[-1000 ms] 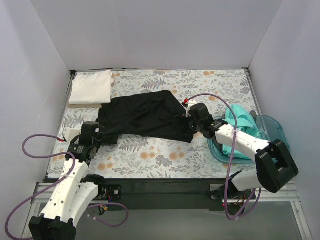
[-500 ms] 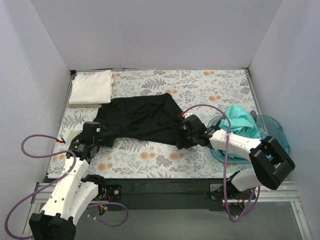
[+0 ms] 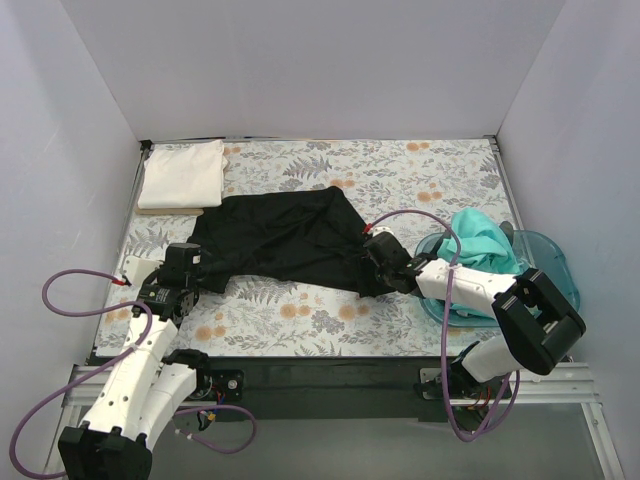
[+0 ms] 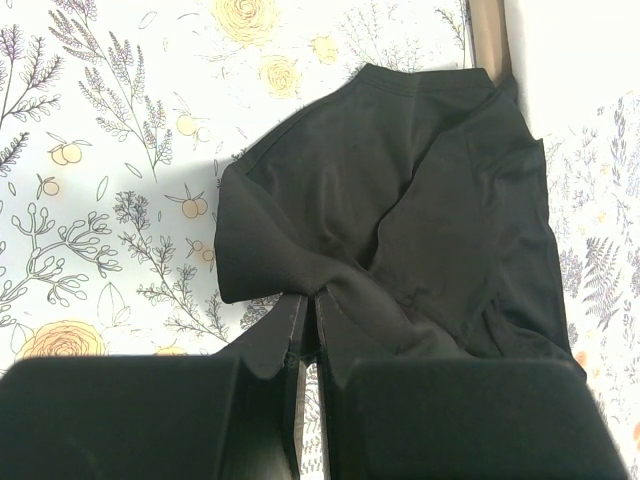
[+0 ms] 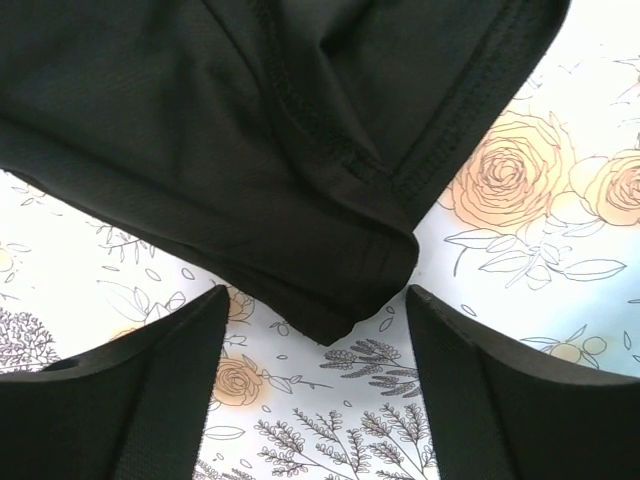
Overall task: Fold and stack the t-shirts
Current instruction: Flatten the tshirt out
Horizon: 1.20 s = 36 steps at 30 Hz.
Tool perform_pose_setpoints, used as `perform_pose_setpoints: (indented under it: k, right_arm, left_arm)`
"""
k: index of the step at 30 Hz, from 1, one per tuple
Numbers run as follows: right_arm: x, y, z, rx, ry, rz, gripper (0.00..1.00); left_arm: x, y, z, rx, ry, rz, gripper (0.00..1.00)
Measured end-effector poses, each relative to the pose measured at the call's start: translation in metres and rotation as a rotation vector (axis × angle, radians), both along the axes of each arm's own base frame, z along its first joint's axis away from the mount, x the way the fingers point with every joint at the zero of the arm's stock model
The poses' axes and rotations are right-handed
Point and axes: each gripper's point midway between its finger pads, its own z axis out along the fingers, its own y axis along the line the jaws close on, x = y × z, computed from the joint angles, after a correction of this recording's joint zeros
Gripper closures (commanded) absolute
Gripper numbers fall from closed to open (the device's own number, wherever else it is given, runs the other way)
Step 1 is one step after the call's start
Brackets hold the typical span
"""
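While the top view is showing the black t-shirt (image 3: 285, 240) lying crumpled and unfolded across the middle of the flowered surface (image 3: 420, 165), the white t-shirt (image 3: 182, 173) is sitting folded in the far left corner and the teal t-shirt (image 3: 482, 248) is spilling out of the blue bin (image 3: 556, 262) at the right, so by my reading one garment is done, one is being worked and one is waiting. The left pincer (image 3: 190, 272) is touching the black shirt's near left end, and the right pincer (image 3: 372, 262) is reaching onto its near right end. In the left wrist view, the left pincer (image 4: 310, 305) is pressing its fingers together on a bunched fold of the black t-shirt (image 4: 400, 190). In the right wrist view, the right pincer (image 5: 315, 300) is standing spread, with a hemmed corner of the black t-shirt (image 5: 250, 90) lying between its fingers, unclamped, on the surface (image 5: 520, 190). Folding and stacking the black shirt, then the teal one, are looking like the remaining work.
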Motion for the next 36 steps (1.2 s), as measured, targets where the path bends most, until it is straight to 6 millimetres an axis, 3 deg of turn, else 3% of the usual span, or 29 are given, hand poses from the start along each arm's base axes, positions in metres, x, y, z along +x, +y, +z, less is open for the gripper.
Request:
perform_pose_setpoints:
  k: [7,10,20,21,26,30,33,36]
  right_arm:
    - [0.006,-0.008,0.0,-0.004,0.0,-0.035,0.31]
    - [0.007,-0.009,-0.001,-0.007,0.001,-0.038,0.38]
    - [0.009,-0.006,-0.004,0.0,0.006,-0.019,0.85]
    - [0.008,-0.006,-0.004,0.003,0.007,-0.014,0.97]
    - [0.008,-0.008,0.001,-0.007,-0.004,0.002,0.99]
    - [0.013,-0.012,0.024,-0.004,-0.069,0.01,0.99]
    - [0.026,-0.01,0.06,0.019,-0.169,0.007,0.99]
    - [0.045,-0.011,0.114,0.048,-0.301,-0.024,0.99]
  left_arm:
    - [0.002,0.0,0.001,-0.003,-0.011,0.0,1.0]
    - [0.003,-0.001,0.001,-0.003,-0.016,0.0,1.0]
    - [0.008,-0.002,0.002,-0.006,-0.029,-0.001,1.0]
    - [0.008,-0.002,0.002,-0.006,-0.027,-0.001,1.0]
    - [0.008,-0.001,0.003,-0.006,-0.031,0.0,1.0]
    - [0.013,-0.003,0.021,-0.015,-0.079,-0.001,1.0]
    - [0.024,-0.004,0.058,-0.033,-0.186,-0.003,1.0]
    - [0.033,-0.007,0.106,-0.048,-0.331,-0.02,1.0]
